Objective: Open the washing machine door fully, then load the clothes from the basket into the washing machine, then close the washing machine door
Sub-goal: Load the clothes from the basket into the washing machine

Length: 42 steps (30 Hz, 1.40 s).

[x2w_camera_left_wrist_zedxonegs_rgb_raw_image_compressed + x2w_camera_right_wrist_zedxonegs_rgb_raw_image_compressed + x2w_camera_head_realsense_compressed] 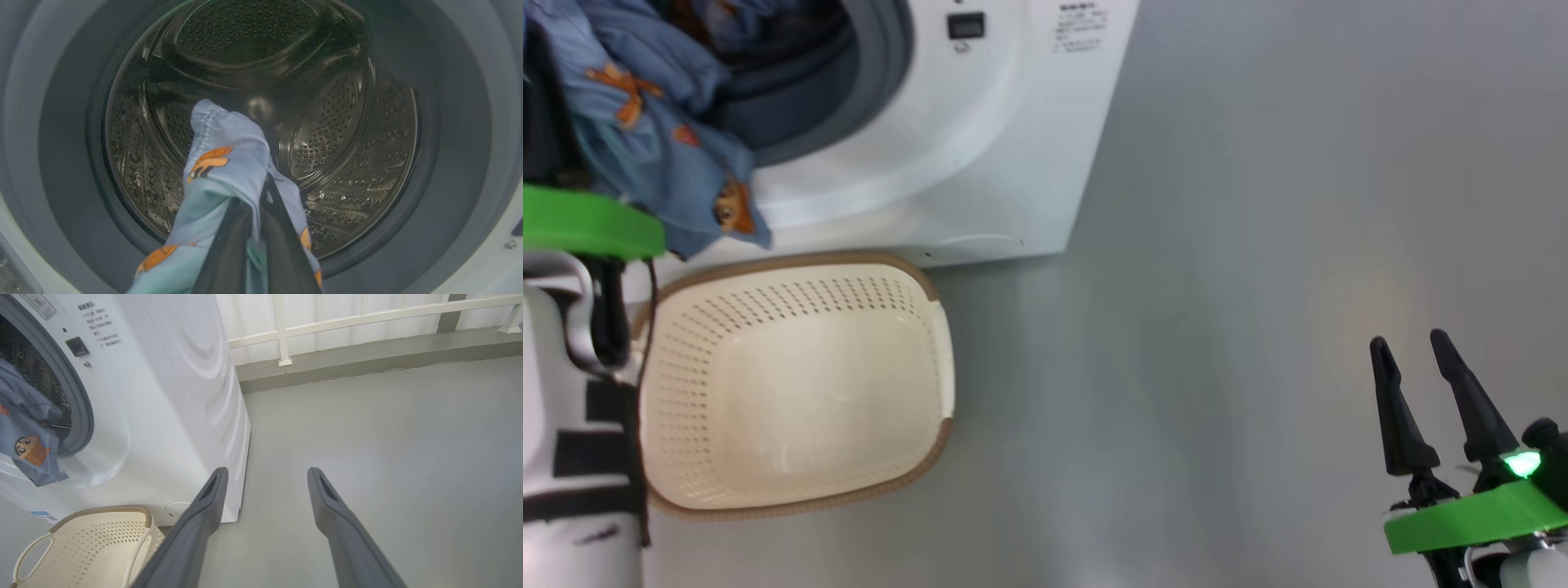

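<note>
A: Where with the clothes (229, 163)?

B: Pinched in the left gripper (259, 196), jaws closed tight on the fabric, at the mouth of the drum (347, 122). One fold hanging out over the washing machine (980, 163) front.

A: And the basket (784, 306)?

B: Empty, near the machine's foot. Right gripper (1407, 343) far right, jaws wide, holding nothing. Probably the last load; release and door closing left to do.

A: Any writing?

B: Printed block (1083, 28) beside a small dark display (965, 25), and a blue sticker (43, 516) low down. All too small to read.
</note>
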{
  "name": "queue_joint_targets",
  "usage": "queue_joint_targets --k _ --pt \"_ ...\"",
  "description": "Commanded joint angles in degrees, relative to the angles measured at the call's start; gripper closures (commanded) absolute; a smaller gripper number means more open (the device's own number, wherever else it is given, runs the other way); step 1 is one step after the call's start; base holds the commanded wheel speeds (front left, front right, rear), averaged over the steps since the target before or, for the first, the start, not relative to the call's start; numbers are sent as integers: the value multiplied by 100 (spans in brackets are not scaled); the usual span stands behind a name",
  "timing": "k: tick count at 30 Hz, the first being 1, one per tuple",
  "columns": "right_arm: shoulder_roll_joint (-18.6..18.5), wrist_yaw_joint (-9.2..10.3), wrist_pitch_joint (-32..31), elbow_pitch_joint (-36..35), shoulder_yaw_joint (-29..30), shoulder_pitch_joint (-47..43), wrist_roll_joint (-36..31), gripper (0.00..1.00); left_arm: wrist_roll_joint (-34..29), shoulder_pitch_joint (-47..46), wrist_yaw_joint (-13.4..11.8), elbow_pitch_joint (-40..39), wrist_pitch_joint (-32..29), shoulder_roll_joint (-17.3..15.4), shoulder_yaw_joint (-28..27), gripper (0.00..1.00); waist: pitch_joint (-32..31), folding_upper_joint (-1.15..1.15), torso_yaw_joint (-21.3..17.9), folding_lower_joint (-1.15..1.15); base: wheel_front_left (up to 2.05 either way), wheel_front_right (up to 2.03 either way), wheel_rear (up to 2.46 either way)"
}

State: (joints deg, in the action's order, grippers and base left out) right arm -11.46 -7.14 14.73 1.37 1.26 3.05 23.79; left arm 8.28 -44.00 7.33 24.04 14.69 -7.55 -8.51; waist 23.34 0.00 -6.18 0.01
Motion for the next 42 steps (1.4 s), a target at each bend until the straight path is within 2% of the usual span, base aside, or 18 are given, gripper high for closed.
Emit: queue_joint_targets --k 1,12,19,22,29,30,32,33,42 --pt "-57 -35 27 -150 -131 101 23 0 -78 -272 14 93 31 -328 -130 100 457 0 -362 -1 0 0 0" --pt "75 -35 27 -263 -197 354 49 0 -205 -1505 15 1847 31 -788 122 100 944 0 -600 -1 0 0 0" --pt "112 -35 27 -257 -277 468 83 0 -347 -2116 13 2357 31 -962 227 100 1092 0 -714 -1 0 0 0" --pt "129 -35 27 -255 -281 509 96 0 -402 -2450 -48 2081 31 -1013 224 100 1167 0 -745 -1 0 0 0" --pt "171 -35 27 -265 -285 572 93 0 -461 -2578 -217 735 31 -978 8 100 1266 0 -779 -1 0 0 0" --pt "171 -35 27 -264 -288 582 95 0 -494 -2539 -221 648 31 -972 5 91 1269 0 -775 -1 0 0 0" --pt "171 -35 27 -262 -297 591 93 0 -502 -2419 -243 746 31 -939 -41 35 1263 0 -761 -1 0 0 0" --pt "169 -35 27 -261 -309 591 93 0 -520 -2370 -240 833 31 -939 -42 0 1261 0 -754 -1 0 0 0" --pt "132 -35 27 -254 -327 561 87 0 -481 -2109 -263 1219 31 -808 -202 0 1194 0 -660 -1 0 0 0"
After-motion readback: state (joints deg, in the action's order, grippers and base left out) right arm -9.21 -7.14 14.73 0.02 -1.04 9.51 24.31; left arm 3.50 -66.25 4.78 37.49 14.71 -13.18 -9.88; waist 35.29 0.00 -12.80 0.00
